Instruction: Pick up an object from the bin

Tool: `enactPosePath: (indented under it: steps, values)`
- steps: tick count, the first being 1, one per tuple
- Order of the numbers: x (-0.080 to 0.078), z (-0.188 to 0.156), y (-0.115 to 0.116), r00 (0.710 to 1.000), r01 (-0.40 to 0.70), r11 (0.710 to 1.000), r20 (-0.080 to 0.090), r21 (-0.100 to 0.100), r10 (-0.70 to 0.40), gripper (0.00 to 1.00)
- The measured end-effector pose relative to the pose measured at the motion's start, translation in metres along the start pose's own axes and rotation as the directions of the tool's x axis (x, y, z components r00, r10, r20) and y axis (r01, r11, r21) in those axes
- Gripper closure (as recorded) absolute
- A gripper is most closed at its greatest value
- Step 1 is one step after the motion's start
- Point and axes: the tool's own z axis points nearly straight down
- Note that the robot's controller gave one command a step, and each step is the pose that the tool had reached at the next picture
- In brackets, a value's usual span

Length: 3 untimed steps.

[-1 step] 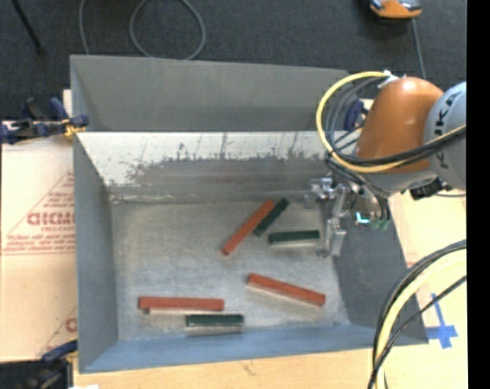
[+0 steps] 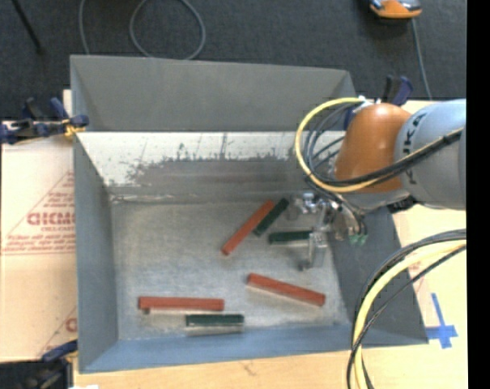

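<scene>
The biggest thing is the grey bin, with tall sloping walls and a flat floor. The robot arm comes in from the right, over the bin's right wall. It has a round orange cover on it, and yellow and black cables loop around it. Six sticks lie on the bin floor, spread out and not in a heap. The front left red stick lies flat along the front wall. The front green stick, which is dark green, lies just beside it, a little closer to the front wall. The front right red stick lies a bit tilted, apart from the others. In the middle, the slanted red stick points toward the back right, and the slanted green stick lies right beside its upper end. The short green stick lies sideways on the floor, right of the middle and near the right wall. The gripper is low in the bin, right at the right end of this short green stick. I cannot tell if the gripper is open or closed, or if it has hold of the stick.
</scene>
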Motion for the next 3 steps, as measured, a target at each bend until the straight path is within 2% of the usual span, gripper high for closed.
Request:
enactPosePath:
  steps: [1,2,3]
  values:
    - [0.002,-0.036,-0.002,1.000,-0.001,1.000,0.006,0.002,0.001,0.00]
    - [-0.002,-0.034,-0.005,0.989,-0.146,0.989,0.007,-0.001,0.146,0.00]
    - [0.001,-0.003,-0.006,0.923,-0.386,0.923,0.000,-0.001,0.386,0.00]
